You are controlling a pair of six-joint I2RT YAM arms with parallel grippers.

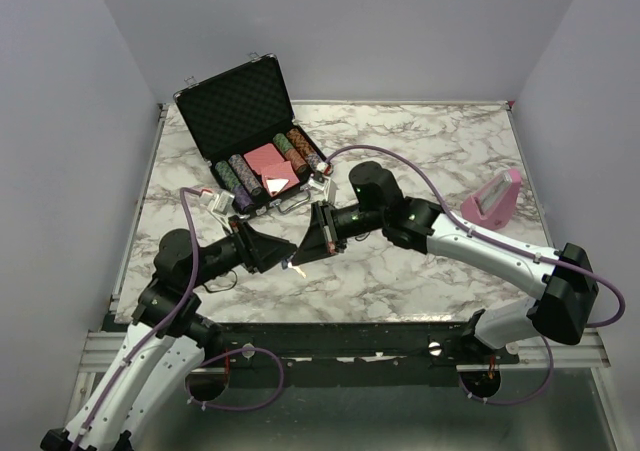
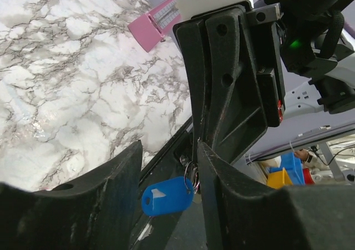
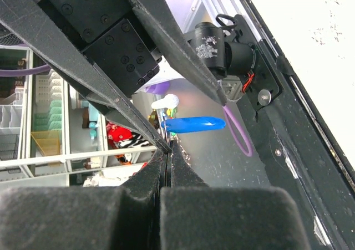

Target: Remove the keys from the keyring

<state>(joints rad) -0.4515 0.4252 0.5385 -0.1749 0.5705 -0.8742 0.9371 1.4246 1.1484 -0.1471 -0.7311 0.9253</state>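
The keys hang as a small bunch with a bright blue tag [image 2: 166,195] on a silvery ring [image 2: 191,178], above the table's front edge [image 1: 297,264]. My right gripper [image 3: 166,153] is shut on the top of the bunch. The blue tag [image 3: 194,123] and the thin keys [image 3: 166,129] stick out just past its tips. My left gripper [image 2: 169,150] is open. Its fingers [image 2: 89,205] stand on either side of the hanging tag without touching it. In the top view the left gripper [image 1: 283,253] and the right gripper [image 1: 302,254] meet tip to tip.
An open black case [image 1: 240,111] with poker chips and cards stands at the back left. A pink object [image 1: 493,199] sits at the right, and it also shows in the left wrist view [image 2: 155,20]. A small clear item [image 1: 215,203] lies by the case.
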